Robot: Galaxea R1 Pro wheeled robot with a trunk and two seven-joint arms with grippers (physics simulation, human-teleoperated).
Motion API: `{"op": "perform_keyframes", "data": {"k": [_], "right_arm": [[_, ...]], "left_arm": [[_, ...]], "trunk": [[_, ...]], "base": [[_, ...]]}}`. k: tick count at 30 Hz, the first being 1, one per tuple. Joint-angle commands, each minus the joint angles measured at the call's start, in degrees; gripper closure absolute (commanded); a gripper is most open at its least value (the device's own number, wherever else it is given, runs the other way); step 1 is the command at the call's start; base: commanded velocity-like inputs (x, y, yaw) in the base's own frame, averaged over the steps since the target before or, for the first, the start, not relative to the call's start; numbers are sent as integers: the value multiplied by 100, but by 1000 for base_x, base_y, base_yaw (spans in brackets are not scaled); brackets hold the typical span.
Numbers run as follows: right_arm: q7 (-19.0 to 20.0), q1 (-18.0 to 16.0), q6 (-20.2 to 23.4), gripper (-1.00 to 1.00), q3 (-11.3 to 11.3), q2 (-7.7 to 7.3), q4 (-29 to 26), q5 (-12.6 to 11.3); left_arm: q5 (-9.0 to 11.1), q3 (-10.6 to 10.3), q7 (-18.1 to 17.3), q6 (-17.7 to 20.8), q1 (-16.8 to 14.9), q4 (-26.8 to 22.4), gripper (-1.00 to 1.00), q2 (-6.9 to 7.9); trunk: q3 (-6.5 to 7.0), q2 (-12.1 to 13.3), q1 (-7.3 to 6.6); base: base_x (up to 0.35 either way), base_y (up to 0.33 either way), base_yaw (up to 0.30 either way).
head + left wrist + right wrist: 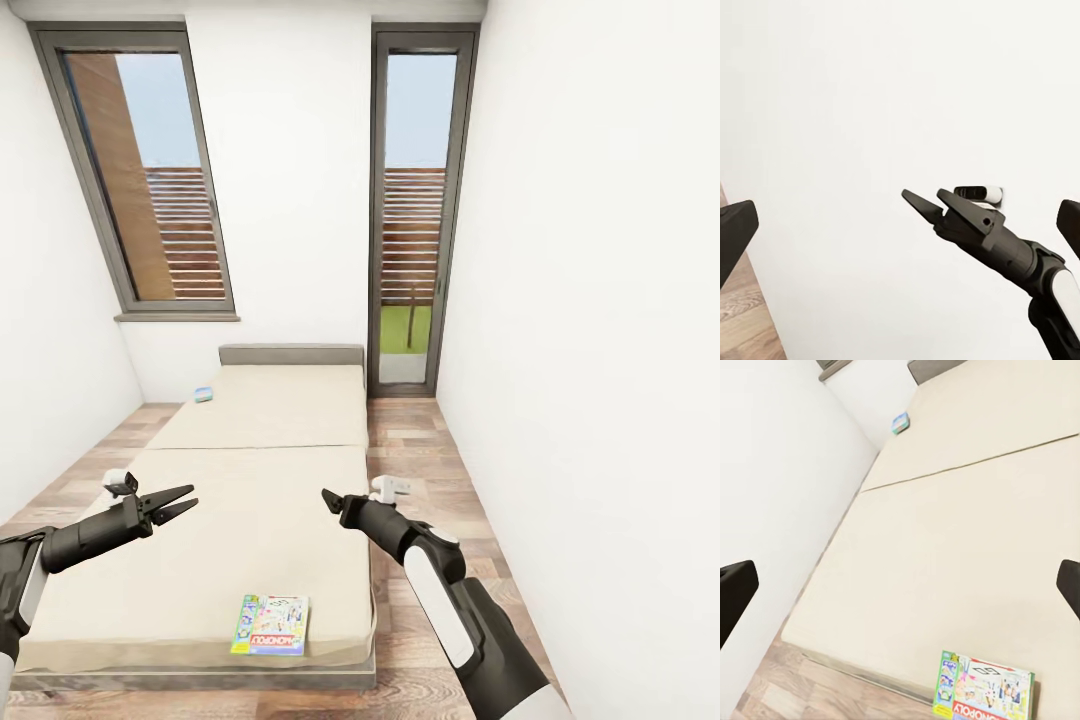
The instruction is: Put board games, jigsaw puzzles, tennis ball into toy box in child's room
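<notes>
1. The bed [250,440] carries a plain cream mattress and runs lengthwise from the near floor edge to the far white wall, below a tall window [150,180] and beside a glazed door [415,210].
2. A Monopoly game box [271,625] lies flat on the mattress close to the near edge, slightly right of centre; it also appears in the right wrist view [984,694].
3. A second small blue-green box [203,394] rests at the far left corner of the mattress by the headboard [291,355]; it is too small to read and is probably another board game.
4. The left gripper [185,502] hangs above the near left part of the bed, fingers parted and holding nothing.
5. The right gripper [328,498] hangs above the bed's right edge. In the left wrist view [922,201] its fingers stand slightly apart and empty.
6. Wood-plank floor [415,450] flanks the bed.
</notes>
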Motion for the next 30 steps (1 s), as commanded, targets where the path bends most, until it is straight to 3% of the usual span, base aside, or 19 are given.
{"op": "perform_keyframes", "data": {"k": [1,20,26,30], "right_arm": [[4,-5,25,-100,-3,1,-4,-14],[2,-5,208,-100,30,1,-85,-8],[13,0,461,-100,-11,1,-200,-39],[29,3,545,-100,-96,1,-210,-80]], "left_arm": [[-5,2,-23,61,-5,0,-100,1],[-93,21,188,70,6,152,-100,3],[-264,8,735,-122,23,512,-100,-29],[-358,7,1382,-652,28,1030,-100,-29]], "trunk": [[-14,-14,4],[-14,-14,4],[-14,-14,4],[-14,-14,4]], "base": [[0,0,0],[0,0,0],[0,0,0],[0,0,0]]}}
